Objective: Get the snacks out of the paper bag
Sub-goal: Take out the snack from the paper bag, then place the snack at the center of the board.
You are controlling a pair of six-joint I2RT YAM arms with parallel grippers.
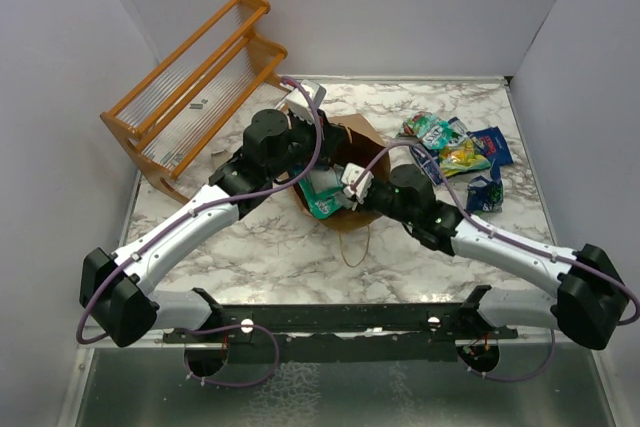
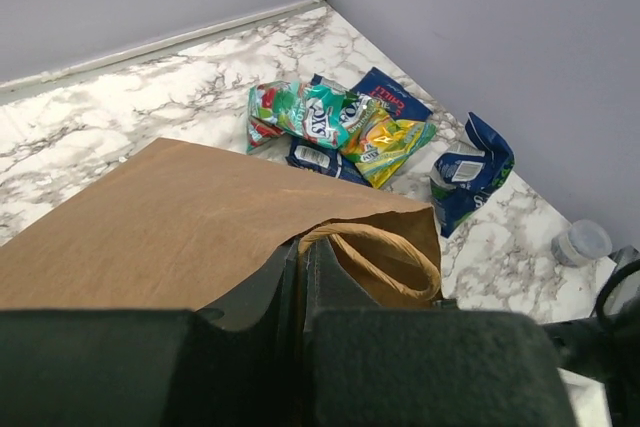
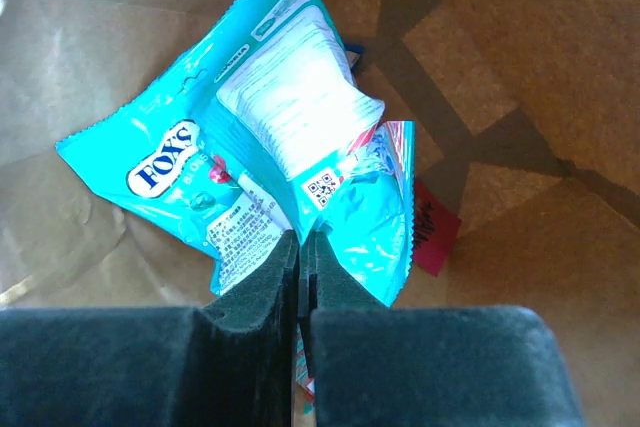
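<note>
Snack packets point(image 1: 458, 150), glossy, are already out on the marble tabletop point(image 1: 300, 252), far right. Inside the brown paper bag point(image 2: 170, 217), one teal packet point(image 3: 250, 162) is clamped in the right pincer point(image 3: 301, 252); the rim is pinched by the left pincer point(image 2: 302, 262).

Bright even light, soft shadows, white glare on teal packet point(image 3: 255, 172), foreground blurred

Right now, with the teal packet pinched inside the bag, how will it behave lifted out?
Probably floppy: the teal packet is creased and bent where the right end effector pinches it. Likely light: thin film. Its glossy skin may slip.
</note>
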